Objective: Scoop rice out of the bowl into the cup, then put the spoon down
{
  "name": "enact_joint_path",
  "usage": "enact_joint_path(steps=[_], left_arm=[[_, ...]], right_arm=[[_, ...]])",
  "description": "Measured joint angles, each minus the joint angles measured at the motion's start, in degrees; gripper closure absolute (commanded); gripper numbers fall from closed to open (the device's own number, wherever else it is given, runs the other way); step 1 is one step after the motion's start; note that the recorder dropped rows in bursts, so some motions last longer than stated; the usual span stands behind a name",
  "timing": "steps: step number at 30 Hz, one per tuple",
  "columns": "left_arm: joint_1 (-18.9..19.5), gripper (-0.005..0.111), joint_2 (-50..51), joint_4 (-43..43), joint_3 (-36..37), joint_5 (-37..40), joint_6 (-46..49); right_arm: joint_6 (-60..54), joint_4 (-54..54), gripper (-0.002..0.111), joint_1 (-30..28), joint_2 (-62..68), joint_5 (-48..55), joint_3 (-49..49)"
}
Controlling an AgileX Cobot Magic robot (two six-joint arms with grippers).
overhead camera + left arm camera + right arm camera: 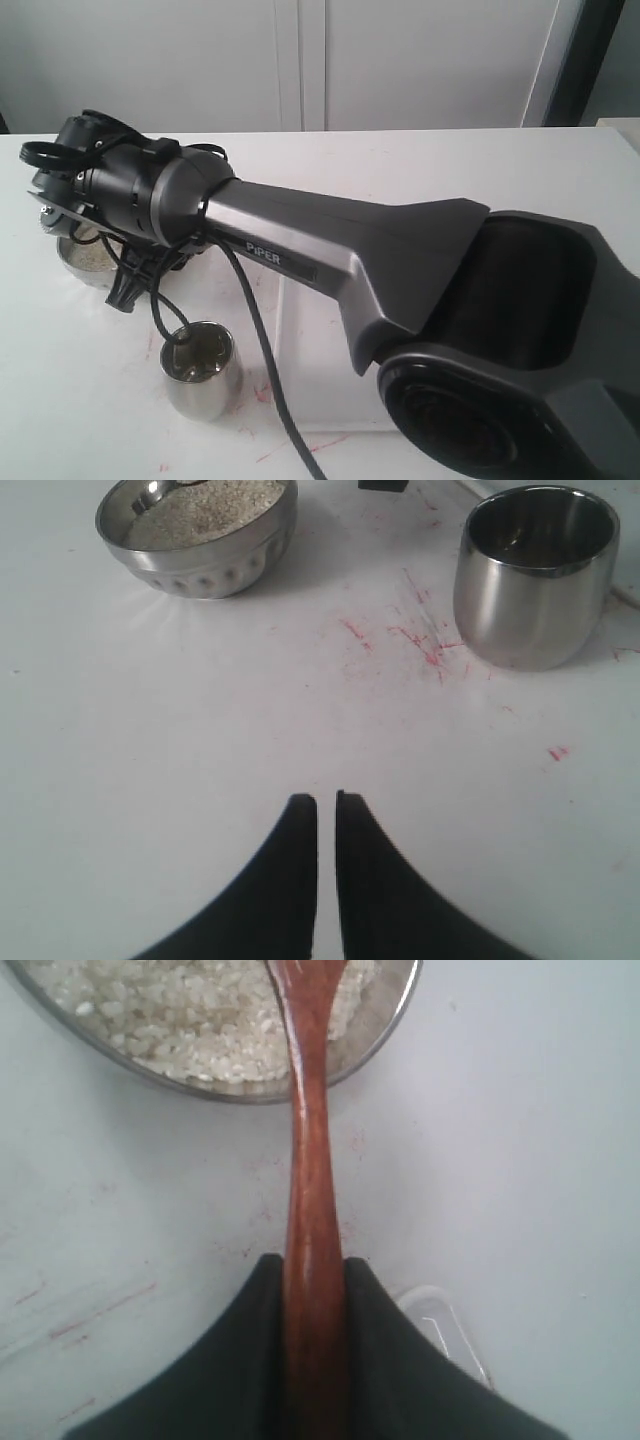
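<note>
Holding the spoon point(310, 1160) at the bowl point(205, 565), left side idle

Your white bench point(480, 170) carries everything. In the exterior view the right arm point(330, 250) fills most of the picture, reaching across to the left side, where its wrist hides most of the bowl. A black cable point(265, 340) hangs from that wrist and runs down past the cup point(203, 385).

The bowl sits upright on the bench, filled with rice point(200, 515) to near its rim. The cup stands upright, well apart from the bowl and closer to the exterior camera. You cannot tell from its reflective inside whether any rice is in it.

Your right jaws are clamped on the spoon's handle, one finger on each side. The handle runs straight out from them, crosses the bowl's rim, and the head lies over the rice. The head is cut off by the picture edge, so you cannot tell whether it touches the grains.

Your left jaws are drawn narrow, only a thin slit between them, holding nothing, over bare bench short of the bowl and cup.

Red scratch marks point(420, 645) fleck the bench beside the cup.
</note>
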Motion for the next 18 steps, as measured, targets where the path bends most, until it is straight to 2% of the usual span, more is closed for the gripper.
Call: enact_joint_path(steps=[18], left_arm=[[0.0, 0.092, 0.0, 0.0, 0.0, 0.0, 0.0]], right_arm=[[-0.56, 2.41, 0.108, 0.0, -4.06, -2.04, 0.0]])
